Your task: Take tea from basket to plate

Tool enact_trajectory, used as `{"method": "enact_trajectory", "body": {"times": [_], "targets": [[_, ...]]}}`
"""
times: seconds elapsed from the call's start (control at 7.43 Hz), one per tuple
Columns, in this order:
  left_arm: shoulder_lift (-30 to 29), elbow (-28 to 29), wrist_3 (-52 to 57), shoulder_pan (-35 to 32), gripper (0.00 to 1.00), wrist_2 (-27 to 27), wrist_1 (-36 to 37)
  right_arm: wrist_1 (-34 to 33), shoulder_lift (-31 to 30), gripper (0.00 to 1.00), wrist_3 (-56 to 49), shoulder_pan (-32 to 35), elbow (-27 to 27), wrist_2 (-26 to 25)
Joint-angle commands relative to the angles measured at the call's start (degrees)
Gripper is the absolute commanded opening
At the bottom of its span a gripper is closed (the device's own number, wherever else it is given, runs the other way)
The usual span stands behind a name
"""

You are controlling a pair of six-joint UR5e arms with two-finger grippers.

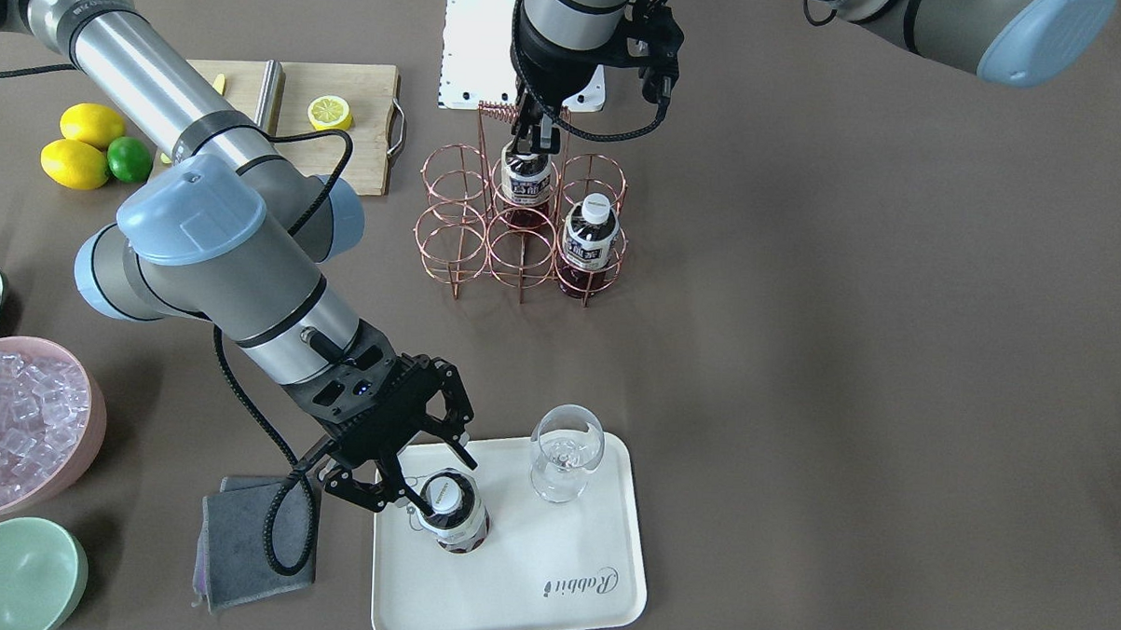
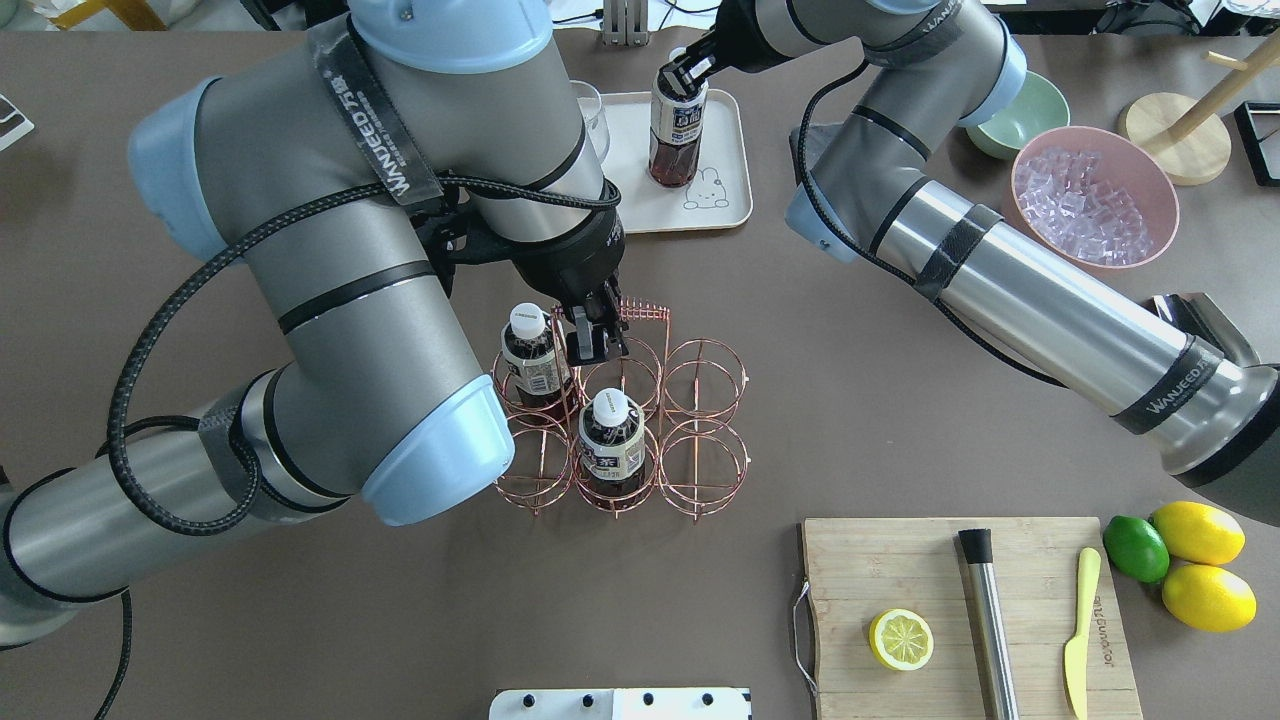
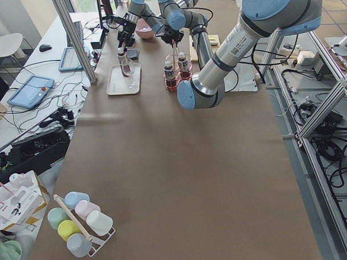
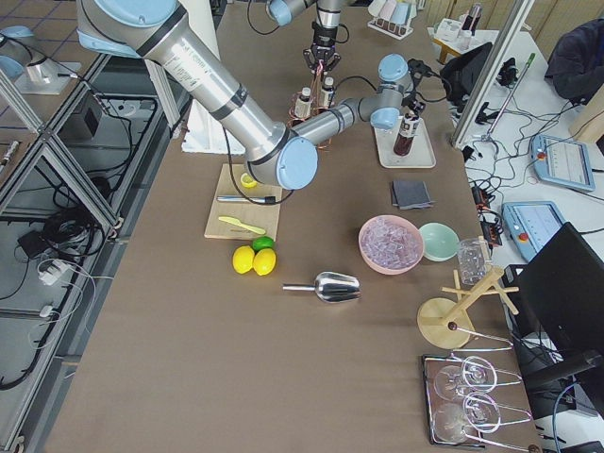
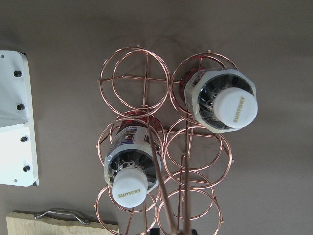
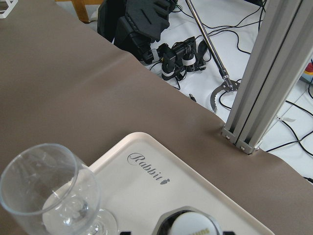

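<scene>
The copper wire basket [image 2: 705,400] stands mid-table with two tea bottles in it [image 2: 528,350] [image 2: 612,440]; the other cells are empty. My left gripper [image 2: 590,345] is shut on the basket's coiled handle, just above the bottles. The left wrist view looks down on both white caps [image 5: 225,100] [image 5: 131,188]. A third tea bottle [image 1: 451,516] stands upright on the cream plate [image 1: 552,557]. My right gripper [image 1: 441,486] is open, its fingers on either side of that bottle's cap. The cap also shows at the bottom of the right wrist view [image 6: 193,225].
A wine glass [image 1: 565,450] stands on the plate beside the bottle. A grey cloth [image 1: 254,547] lies next to the plate. A pink ice bowl [image 2: 1095,195], a green bowl [image 2: 1020,110], a cutting board [image 2: 900,570], lemons and a lime [image 2: 1135,548] lie on my right.
</scene>
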Motion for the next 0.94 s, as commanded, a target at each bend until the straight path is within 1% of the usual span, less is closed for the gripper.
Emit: {"method": "enact_trajectory", "body": {"times": [0.0, 0.13, 0.27, 0.4, 0.54, 0.67, 0.81], "targets": [[0.4, -0.6, 0.0, -0.1, 0.0, 0.0, 0.1, -0.1, -0.3, 0.99, 0.3, 0.0, 1.0, 0.1], [1.4, -2.8, 0.0, -0.4, 0.0, 0.0, 1.1, -0.5, -0.6, 0.99, 0.4, 1.0, 2.3, 0.5], [3.1, -7.0, 0.0, -1.6, 0.0, 0.0, 4.6, -1.6, -1.4, 0.99, 0.4, 2.7, 4.2, 1.5], [3.6, -9.1, 0.1, -2.6, 0.0, 0.0, 7.7, -4.9, -3.2, 0.99, 0.3, 4.0, 8.1, 2.8], [4.0, -10.5, 2.4, -6.3, 0.0, -1.9, 13.0, -7.4, -5.6, 0.99, 0.1, 6.1, 12.1, 4.5], [5.6, -10.9, 9.9, -10.2, 0.0, -5.0, 16.2, -14.2, -9.2, 0.99, 0.0, 8.5, 20.0, 8.7], [6.3, -10.9, 10.5, -12.8, 0.0, -5.4, 17.0, -18.4, -15.5, 0.99, -0.4, 10.7, 28.7, 9.6]]}}
